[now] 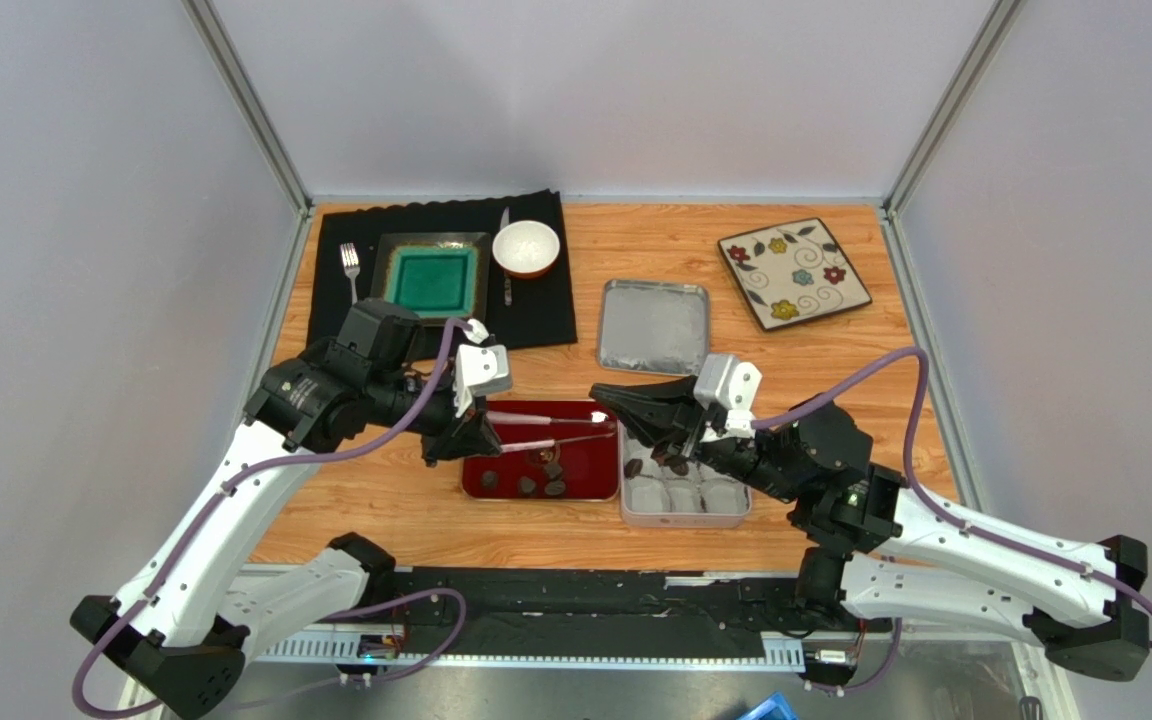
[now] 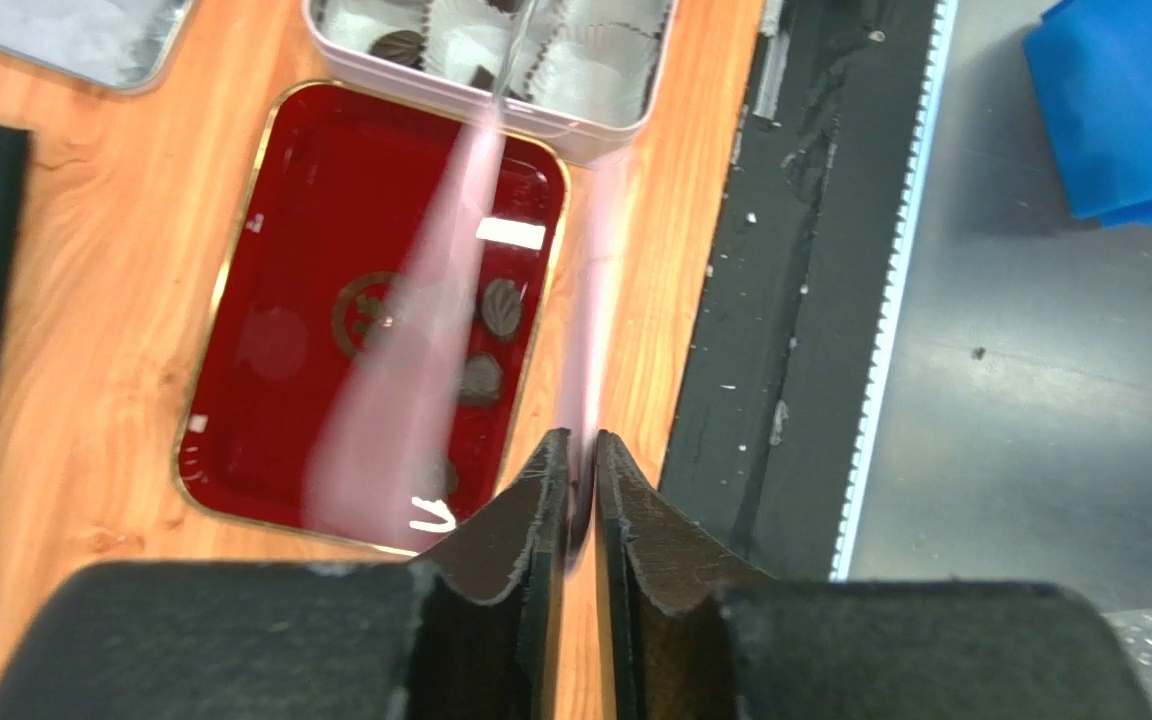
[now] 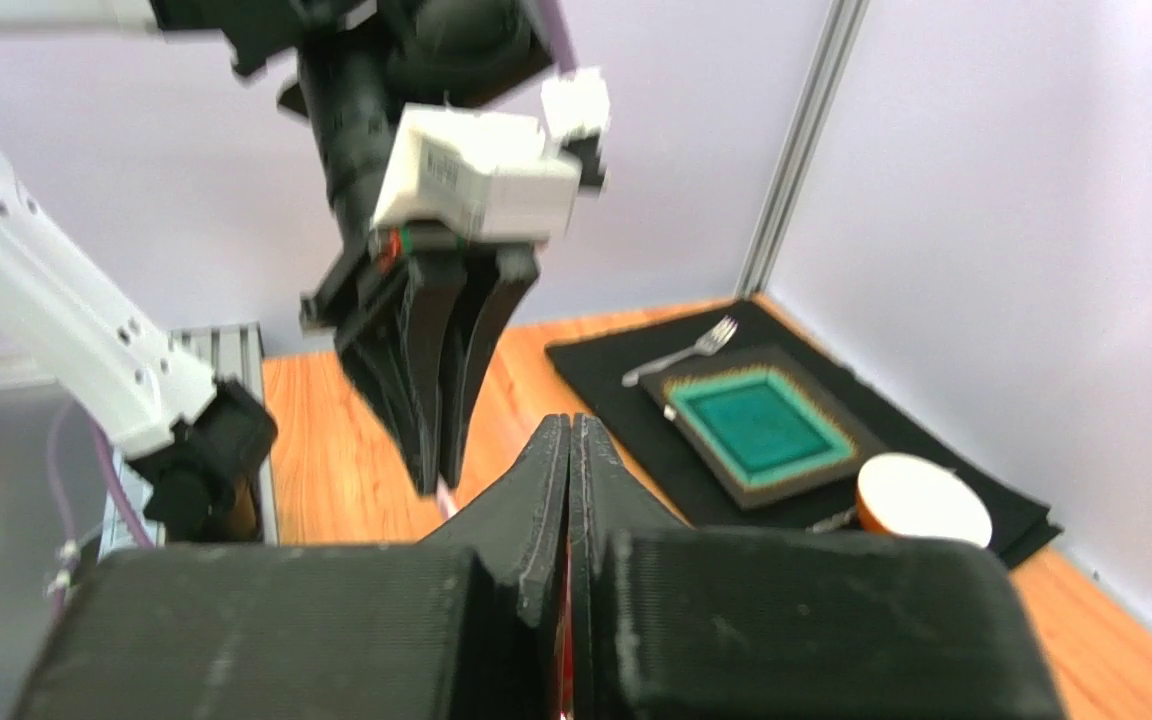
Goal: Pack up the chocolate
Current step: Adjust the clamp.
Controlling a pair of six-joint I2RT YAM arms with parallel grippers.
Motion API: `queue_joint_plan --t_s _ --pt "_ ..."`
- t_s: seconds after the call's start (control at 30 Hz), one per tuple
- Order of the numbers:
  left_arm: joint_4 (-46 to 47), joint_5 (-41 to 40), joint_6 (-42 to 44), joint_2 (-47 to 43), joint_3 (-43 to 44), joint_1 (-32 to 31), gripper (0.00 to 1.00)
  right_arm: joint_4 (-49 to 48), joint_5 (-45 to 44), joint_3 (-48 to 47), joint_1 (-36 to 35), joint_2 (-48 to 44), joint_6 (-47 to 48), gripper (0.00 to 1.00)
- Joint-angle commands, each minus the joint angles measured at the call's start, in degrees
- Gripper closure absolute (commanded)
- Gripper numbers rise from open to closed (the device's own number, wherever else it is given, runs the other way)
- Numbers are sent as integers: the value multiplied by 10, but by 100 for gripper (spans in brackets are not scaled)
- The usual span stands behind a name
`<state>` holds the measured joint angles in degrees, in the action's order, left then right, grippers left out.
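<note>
Red tray [image 2: 312, 225] has several pcs of the chocolate [image 2: 503, 305] lying loose at its near end, i.e. not packed yet. Silver tin [image 2: 432, 93] sits just beside it w/ white paper cups [image 2: 597, 45], mostly empty. Only a couple of dark pcs show in cups, so I'd judge the job early, under half done. L gripper [image 2: 579, 450] is pinched narrow on slim tongs [image 2: 447, 270] whose tips reach over the tin's edge; can't tell if a pc is in the tips. R gripper [image 3: 569, 428] is closed tight, nothing visibly held, over the tin's far side. Tin lid [image 1: 654, 326] lies apart, so closing up is prob left too
</note>
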<state>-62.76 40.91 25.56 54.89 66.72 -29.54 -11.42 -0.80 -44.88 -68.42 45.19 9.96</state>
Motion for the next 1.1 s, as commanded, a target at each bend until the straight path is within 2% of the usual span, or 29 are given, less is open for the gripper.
queue_joint_plan --t_s 0.0,0.1,0.17,0.23,0.27,0.37,0.53,0.6,0.63,0.7,0.73,0.8,0.83,0.87,0.93,0.97,1.07 --pt "-5 45 -21 -1 17 0 85 -55 -9 11 0 23 -9 100" --pt "-10 48 -23 3 34 0 100 -54 -1 27 1 34 -28 100" --pt "-7 43 -31 4 41 1 100 -54 -1 42 1 20 -48 90" --pt "6 32 -39 5 43 2 100 -56 -1 65 1 1 -61 70" --pt "13 30 -55 7 43 2 100 -63 17 73 1 -22 -76 67" --pt "45 8 -85 14 41 3 100 -76 11 101 1 -53 -113 66" --pt "133 -107 -179 24 54 14 100 -123 61 131 0 -85 -175 71" --pt "156 -110 -233 42 78 38 100 -142 103 129 0 -58 -204 66" --pt "165 -108 -252 56 104 51 100 -146 108 126 0 -20 -215 59" --pt "191 -90 -330 69 134 64 100 -190 115 135 -1 25 -232 50" --pt "202 -78 -356 76 156 87 100 -214 117 140 -1 65 -249 43" --pt "255 -36 -446 78 168 119 100 -300 113 163 -1 100 -266 36" --pt "278 -17 -479 75 169 154 100 -328 113 168 -2 142 -279 35" --pt "305 16 -548 71 163 170 100 -369 106 171 -2 161 -287 34" --pt "397 50 -617 57 133 210 100 -405 104 167 -1 202 -295 32" --pt "420 71 -673 53 125 216 100 -431 101 162 -1 237 -294 31" --pt "507 107 -766 39 91 229 100 -482 82 142 4 293 -296 22"
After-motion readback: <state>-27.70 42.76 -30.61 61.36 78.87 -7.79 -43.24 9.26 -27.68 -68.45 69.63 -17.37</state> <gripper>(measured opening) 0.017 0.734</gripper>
